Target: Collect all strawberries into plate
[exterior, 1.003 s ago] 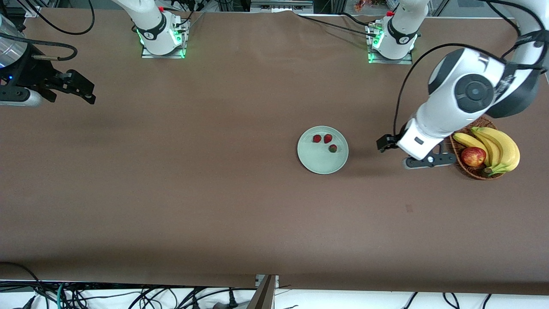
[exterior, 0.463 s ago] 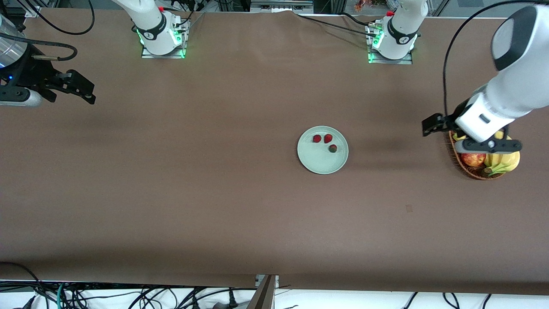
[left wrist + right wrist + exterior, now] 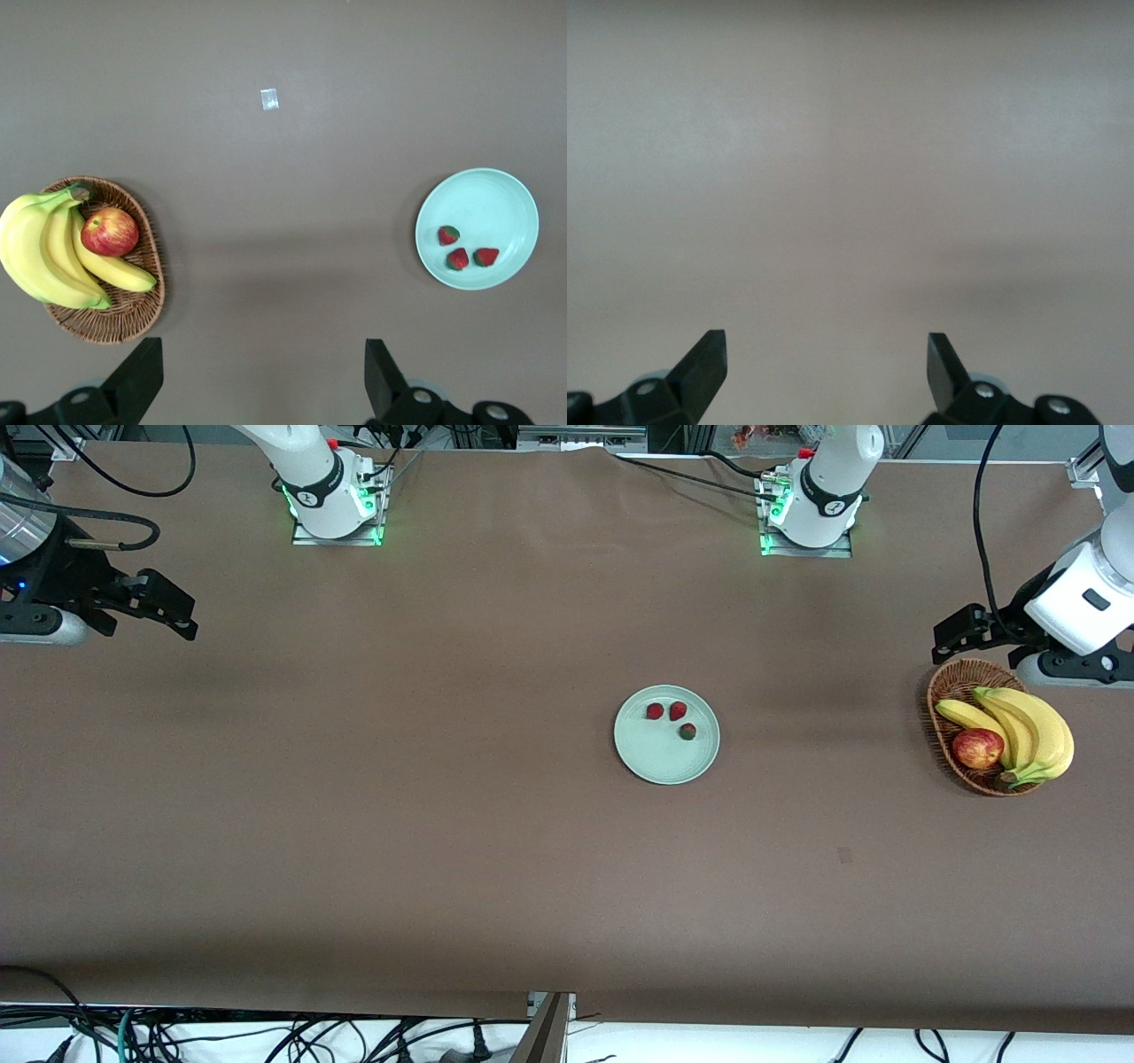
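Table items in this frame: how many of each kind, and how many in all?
strawberries: 3, all in the plate
plate: 1
wicker basket: 1
bananas: 3, as far as shows, in the basket
apple: 1, in the basket
Total: 9

Two white arms (image 3: 1076, 598) have black grippers, black cables and green lights glowing at their bases (image 3: 337, 509).

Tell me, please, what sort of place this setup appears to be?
Most likely a robotics lab bench: two arm bases bolted to a table under a brown cover, loose cables along its edge, and props, strawberries on a plate and a fruit basket.
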Controlling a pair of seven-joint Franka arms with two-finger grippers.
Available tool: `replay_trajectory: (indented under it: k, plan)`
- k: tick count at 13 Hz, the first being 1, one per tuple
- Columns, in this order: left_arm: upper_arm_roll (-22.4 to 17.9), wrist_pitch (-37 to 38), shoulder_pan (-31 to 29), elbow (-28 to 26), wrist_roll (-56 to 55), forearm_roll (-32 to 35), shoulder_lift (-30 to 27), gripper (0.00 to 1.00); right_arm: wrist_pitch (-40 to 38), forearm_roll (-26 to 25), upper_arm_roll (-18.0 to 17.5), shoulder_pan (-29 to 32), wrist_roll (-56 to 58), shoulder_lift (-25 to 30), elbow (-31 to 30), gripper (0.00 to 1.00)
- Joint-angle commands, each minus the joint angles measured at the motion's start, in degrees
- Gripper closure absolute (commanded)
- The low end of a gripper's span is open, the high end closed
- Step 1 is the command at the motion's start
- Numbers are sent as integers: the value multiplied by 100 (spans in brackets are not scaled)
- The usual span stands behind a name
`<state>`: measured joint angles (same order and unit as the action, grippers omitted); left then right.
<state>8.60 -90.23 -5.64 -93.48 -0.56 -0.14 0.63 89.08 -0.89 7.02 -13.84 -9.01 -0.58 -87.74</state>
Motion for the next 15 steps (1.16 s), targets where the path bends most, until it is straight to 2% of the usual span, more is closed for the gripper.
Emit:
replay_trajectory:
  k: [1,15]
  plan:
    - [-149,400,212,164,100,-118,-36,0,-23,62,-16,21,-22,-39,108,0]
    - [-113,471,151,129,153,-101,16,0,-31,62,-16,21,-13,-39,108,0]
